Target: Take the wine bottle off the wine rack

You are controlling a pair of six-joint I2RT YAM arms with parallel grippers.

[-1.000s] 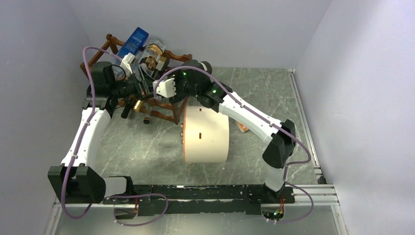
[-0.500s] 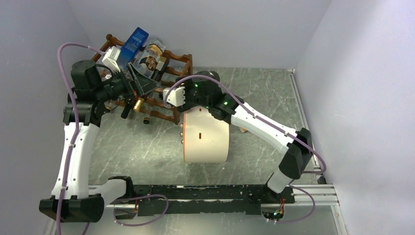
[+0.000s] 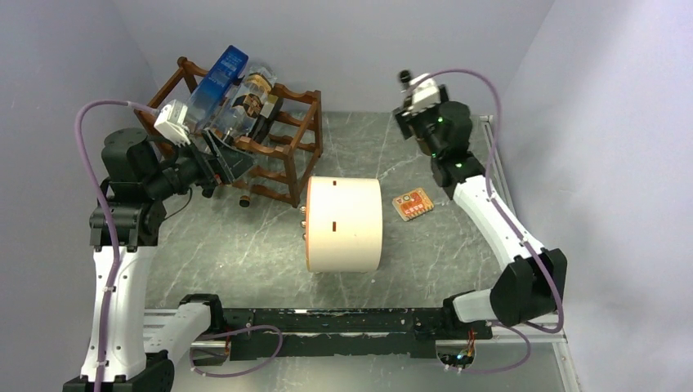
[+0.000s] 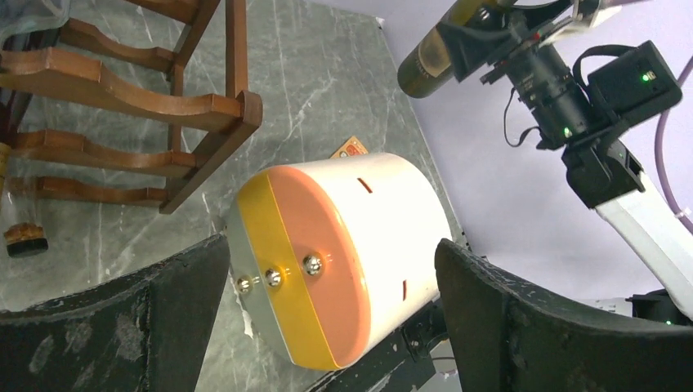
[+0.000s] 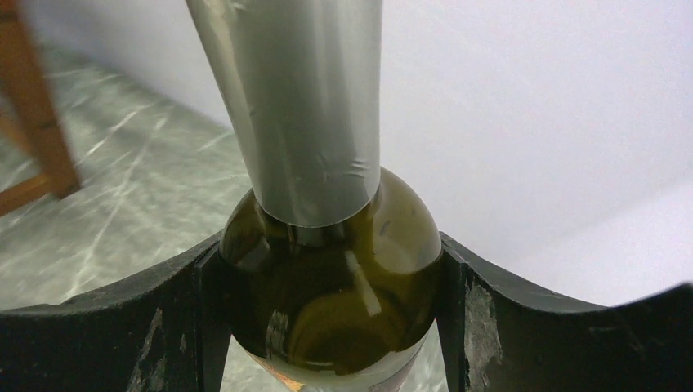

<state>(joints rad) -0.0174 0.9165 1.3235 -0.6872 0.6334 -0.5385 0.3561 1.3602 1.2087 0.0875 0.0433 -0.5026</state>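
A cream cylinder (image 3: 343,224) lies on its side mid-table (image 3: 245,253), with a small orange card (image 3: 411,203) just to its right. To the left, the left gripper (image 4: 327,278) hangs beside the rack (image 3: 316,139) with its jaws spread wide and nothing between them. Its own camera looks straight through the gap at the cylinder's end.

The rack stands at the far left. A blue carton (image 3: 222,67) and other clutter lie on its top tier, and another dark bottle shows there.

At the far right, well apart from the rack, the right gripper (image 5: 331,327) is raised high near the back wall. Its jaws pinch the bottle (image 5: 327,261) by the green glass just below the shoulder, and the silver-foiled neck points up toward the wrist camera.

The bottle is off the rack and in the air, so the main work looks done. What seems left is only to lower it onto bare table, perhaps to the right of the card, and let go. The grip is on smooth round glass, so a slow descent would be wise.
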